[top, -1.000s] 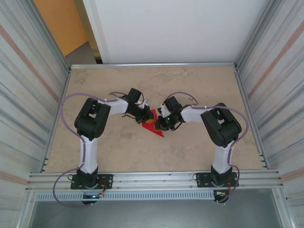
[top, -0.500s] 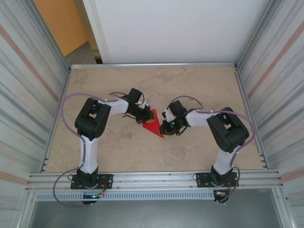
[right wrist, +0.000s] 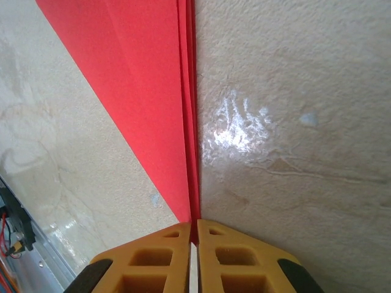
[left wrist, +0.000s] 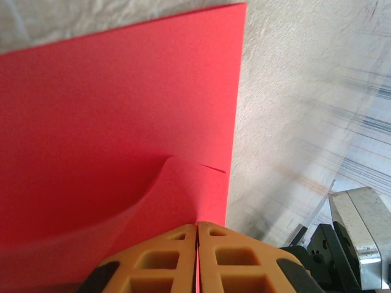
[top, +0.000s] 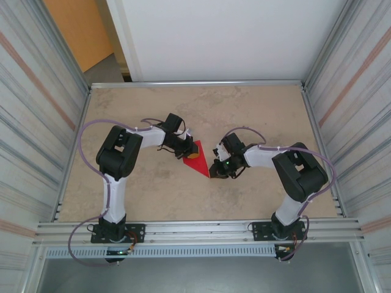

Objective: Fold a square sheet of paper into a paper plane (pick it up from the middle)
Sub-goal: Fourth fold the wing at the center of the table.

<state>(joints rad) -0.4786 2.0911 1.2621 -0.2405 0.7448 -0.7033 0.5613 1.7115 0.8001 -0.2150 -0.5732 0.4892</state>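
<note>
The left fingers (left wrist: 153, 262), ribbed orange pads, are clenched flat against each other. An edge of the thin, bright red paper (left wrist: 110, 104) is pinched in the seam between them, and a flap of it curls up off the flat layer into that grip. The right fingers (right wrist: 153, 262), pads of the same orange, are clenched as well. The narrow pointed tip of the red paper runs straight into their seam (several layered edges lie stacked along the long crease leading to it).

Seen from above, the red paper is a folded, pointed triangle lying on the mottled beige surface (top: 256, 116), with its point turned toward the arms' bases. The left fingers hold its left side and the right fingers hold its near tip, just to the right of the point. The black-and-white left arm (top: 119, 155) reaches in from the left of the red paper, and the matching right arm (top: 296, 174) from its right. Ribbed metal walls (top: 36, 122) stand well apart from the red paper on either side.
</note>
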